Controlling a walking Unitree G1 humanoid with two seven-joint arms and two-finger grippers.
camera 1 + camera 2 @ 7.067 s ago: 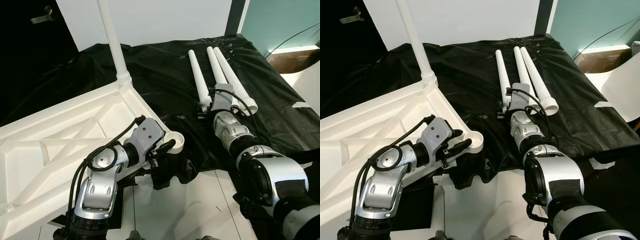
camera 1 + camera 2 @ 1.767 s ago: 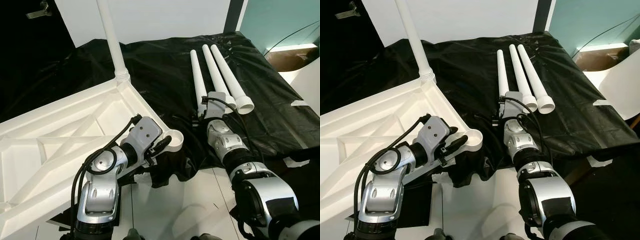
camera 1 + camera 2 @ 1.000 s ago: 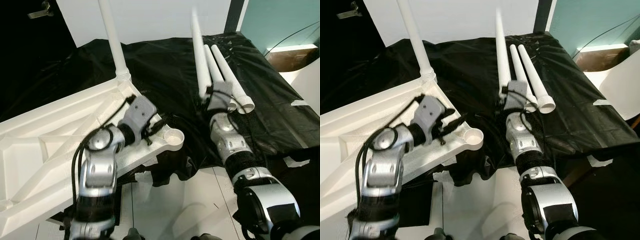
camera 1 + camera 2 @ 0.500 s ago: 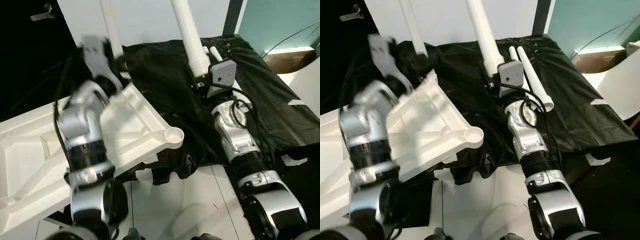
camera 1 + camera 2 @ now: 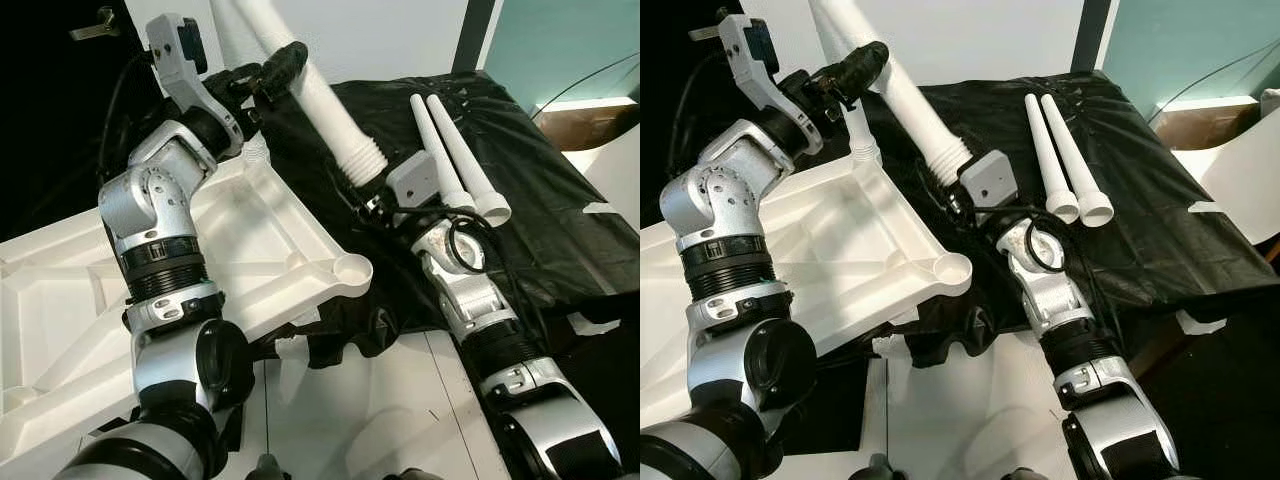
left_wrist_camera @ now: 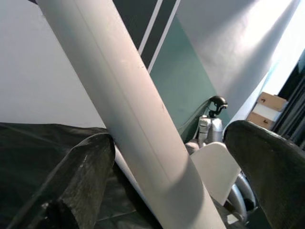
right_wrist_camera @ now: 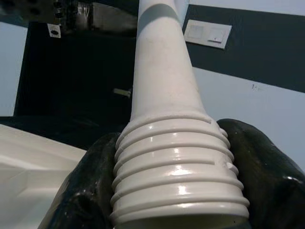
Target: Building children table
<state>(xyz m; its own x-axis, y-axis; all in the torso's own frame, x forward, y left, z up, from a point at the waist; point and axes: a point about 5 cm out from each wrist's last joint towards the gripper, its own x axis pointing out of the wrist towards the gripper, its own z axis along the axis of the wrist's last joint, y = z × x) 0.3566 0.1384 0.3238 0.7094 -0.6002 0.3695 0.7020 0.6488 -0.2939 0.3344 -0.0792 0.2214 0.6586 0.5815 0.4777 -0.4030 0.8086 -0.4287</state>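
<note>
Since a second ago both arms have swung up: the white table leg that stood nearly upright now tilts, its long axis running from its threaded end, low at centre, up and away toward my left. My right end effector is closed around that threaded end, right on the ridges. My left end effector has risen from the table frame and sits high on the shaft, fingers spread either side of it; I cannot tell if they touch.

From the head views, the upturned white children's table lies at left, one leg already standing in its far corner, its near corner socket empty. Two spare legs lie side by side on the black sheet.

Up close, the right wrist view shows the thread ridges between the black fingers.
</note>
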